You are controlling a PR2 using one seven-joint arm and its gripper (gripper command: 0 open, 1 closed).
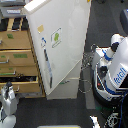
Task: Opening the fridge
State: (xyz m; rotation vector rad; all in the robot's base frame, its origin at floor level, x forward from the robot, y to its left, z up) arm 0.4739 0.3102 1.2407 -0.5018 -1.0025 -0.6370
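The tall white fridge [62, 45] stands in the middle of the exterior view. Its large front panel carries a green android sticker [56, 36] and a dark vertical handle strip [48, 70] near its left edge. The panel looks shut; no interior shows. A grey and white arm end, apparently my gripper [8, 95], sits at the bottom left, apart from the fridge and below the cabinet. How its jaws stand is too small to tell.
A tan wooden drawer cabinet [17, 57] stands against the fridge on the exterior view's left. A white robot body with a blue logo [117, 72] and cables [92, 57] stands on the right. Dark floor lies in front.
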